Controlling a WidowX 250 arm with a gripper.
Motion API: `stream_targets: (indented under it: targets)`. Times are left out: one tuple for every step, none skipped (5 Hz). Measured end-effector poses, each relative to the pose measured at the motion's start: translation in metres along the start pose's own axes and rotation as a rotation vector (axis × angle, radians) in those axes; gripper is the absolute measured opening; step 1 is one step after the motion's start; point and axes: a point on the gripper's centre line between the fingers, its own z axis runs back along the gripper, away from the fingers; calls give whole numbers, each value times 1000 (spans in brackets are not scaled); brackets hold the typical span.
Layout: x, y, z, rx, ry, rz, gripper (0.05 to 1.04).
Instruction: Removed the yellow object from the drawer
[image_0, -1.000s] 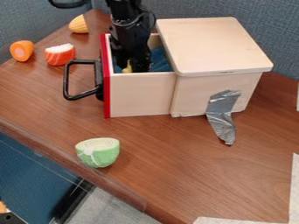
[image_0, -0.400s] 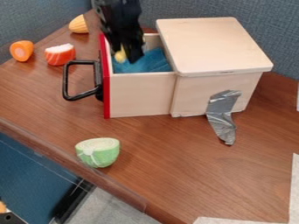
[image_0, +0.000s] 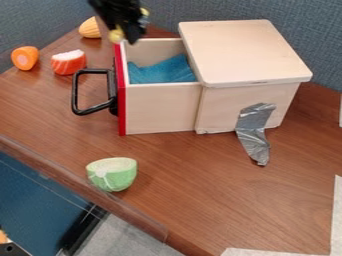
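Note:
The black gripper (image_0: 127, 35) hangs at the top of the view, above the back left corner of the drawer. It is shut on the yellow object (image_0: 116, 35), which shows at the left of the fingers; another bit of yellow shows at their upper right. The object is above the rim, out of the drawer. The drawer (image_0: 160, 107) stands pulled out to the left from its wooden box, with a red front and a black handle. A blue cloth (image_0: 163, 71) lies inside it.
The wooden box (image_0: 244, 50) with grey tape (image_0: 254, 132) stands right of the drawer. An orange carrot piece (image_0: 25, 58), an orange-and-white piece (image_0: 69, 62) and a yellow-orange piece (image_0: 89, 28) lie at the upper left. A green half vegetable (image_0: 111, 174) sits near the front edge.
The gripper has risen out of the drawer and moved up and left in the view, carrying the yellow object. More of the blue cloth shows. The drawer has stayed put.

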Motion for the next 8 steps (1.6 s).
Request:
stream_targets:
  targets:
    - [-22,16,2,25,38,20,606]
    - [-45,30,1,66,80,24,606]
    - [-73,47,-12,96,142,30,606]
    - [-101,63,-29,117,221,59,606]
    - [-128,82,-37,157,288,110,606]
    - [-156,92,-55,146,367,162,606]
    - [-167,112,-66,187,407,196,606]
    - [-168,121,-69,211,423,189,686]
